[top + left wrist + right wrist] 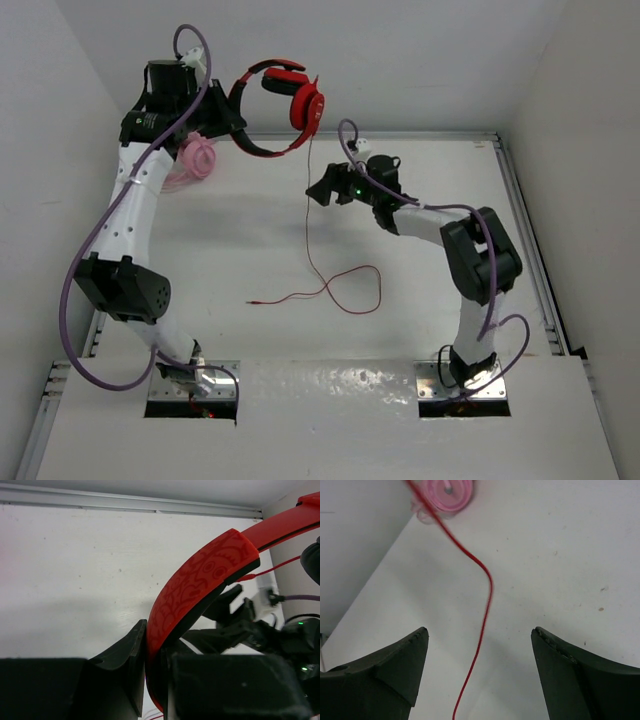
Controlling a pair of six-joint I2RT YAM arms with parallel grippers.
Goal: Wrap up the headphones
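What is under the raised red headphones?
Under the headphones the red cord hangs to the table and loops there. The left arm partly covers pink headphones nearby.

The flat white bench [250,220] carries small pink headphones [197,157]. A thin red cord [290,298] lies looped well right of them.

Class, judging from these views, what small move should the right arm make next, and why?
Probably shut the right gripper on the cord. Its jaws stand open with the cord running between them, while the left gripper holds the headphones up by the headband.
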